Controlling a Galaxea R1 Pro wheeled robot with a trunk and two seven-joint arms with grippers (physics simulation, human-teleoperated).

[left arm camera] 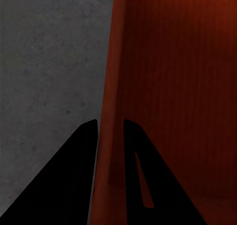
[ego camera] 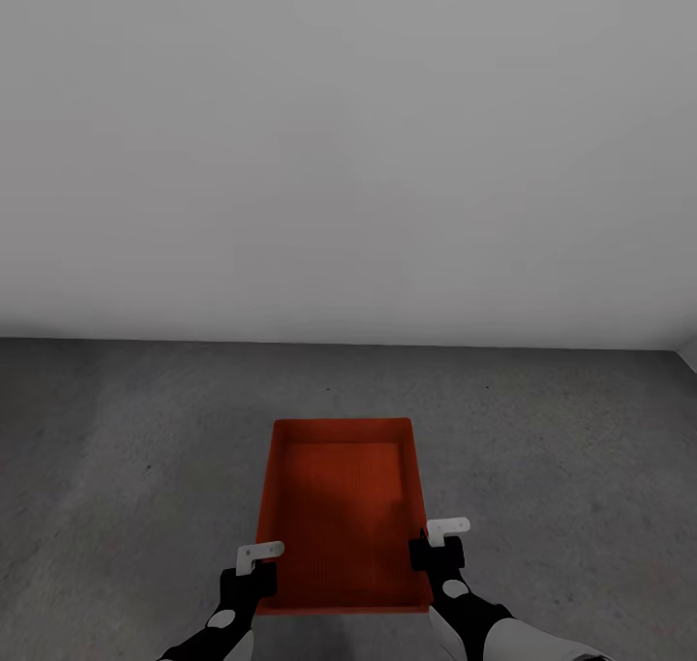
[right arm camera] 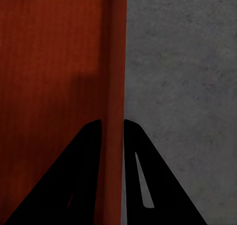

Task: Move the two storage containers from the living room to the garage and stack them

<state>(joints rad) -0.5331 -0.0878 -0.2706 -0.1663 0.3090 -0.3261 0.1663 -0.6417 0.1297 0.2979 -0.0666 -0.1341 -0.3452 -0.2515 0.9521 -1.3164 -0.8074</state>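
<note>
Red-orange thin-walled rectangular storage container (ego camera: 339, 506) over speckled grey concrete floor (ego camera: 116, 448).

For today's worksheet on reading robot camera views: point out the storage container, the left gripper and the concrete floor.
storage container (ego camera: 339, 516), head view, on its inner bottom.
left gripper (left arm camera: 109, 136), left wrist view, midway between the fingertips astride the container's wall.
concrete floor (ego camera: 561, 448), head view, on a bare patch right of the container.

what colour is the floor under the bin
Dark grey, faintly speckled concrete floor; clearest in the head view, around the red-orange storage container.
</note>
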